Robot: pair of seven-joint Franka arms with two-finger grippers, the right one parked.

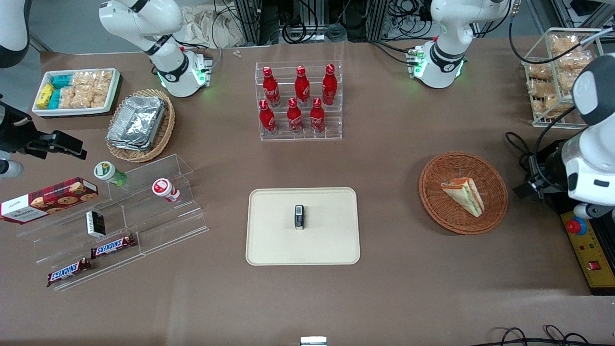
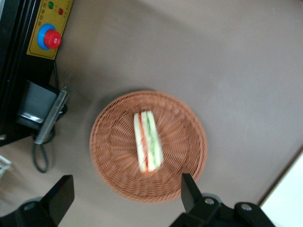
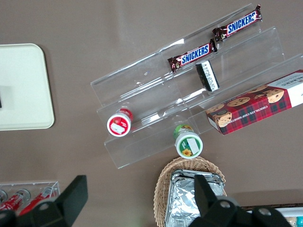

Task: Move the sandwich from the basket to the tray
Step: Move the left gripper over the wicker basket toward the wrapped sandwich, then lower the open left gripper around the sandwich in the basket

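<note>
Front view: the working arm is being held raised at its own end of the table, beside the basket (image 1: 463,192). 1 wedge sandwich (image 1: 464,195) is lying in the round woven wicker; the flat cream tray (image 1: 269,240) is well apart.

Left wrist view: the gripper (image 2: 124,195) is hovering above the basket (image 2: 113,161), its 2 fingers (image 2: 190,191) spread wide, nothing pinched. The layered sandwich (image 2: 147,141) is lying between them, untouched.

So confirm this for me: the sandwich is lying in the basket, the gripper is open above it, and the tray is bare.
Not quite: the tray is not bare. The front view shows a small dark object lying on it. The rest holds: the sandwich lies in the basket, and the gripper is open above it.
</note>
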